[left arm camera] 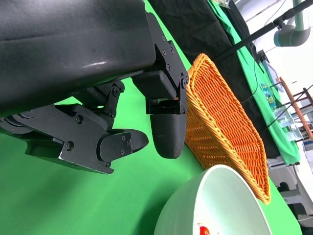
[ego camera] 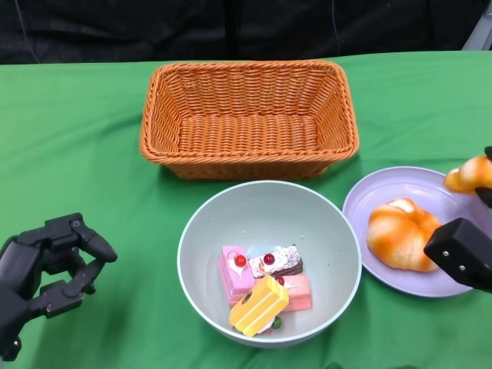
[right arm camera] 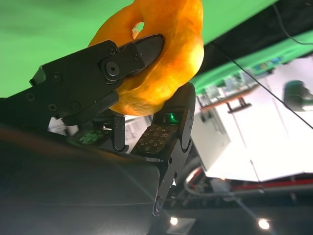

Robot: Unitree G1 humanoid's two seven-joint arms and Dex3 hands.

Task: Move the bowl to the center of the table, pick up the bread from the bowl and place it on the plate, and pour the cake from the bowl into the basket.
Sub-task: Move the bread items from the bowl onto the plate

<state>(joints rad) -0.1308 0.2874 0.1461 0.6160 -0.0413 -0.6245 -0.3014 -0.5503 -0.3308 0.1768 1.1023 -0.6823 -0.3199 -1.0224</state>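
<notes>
On the green worktop sit one basket far, one bowl holding four cake pieces near it, one plate right bearing one bread, a second bread held in the right hand fingers at the right edge, and the left hand with fingers curled empty over open cloth.

My left hand matte black, blocky linked fingers with round screws, glossy rounded shell behind, my right hand black too, small green light inside
</notes>
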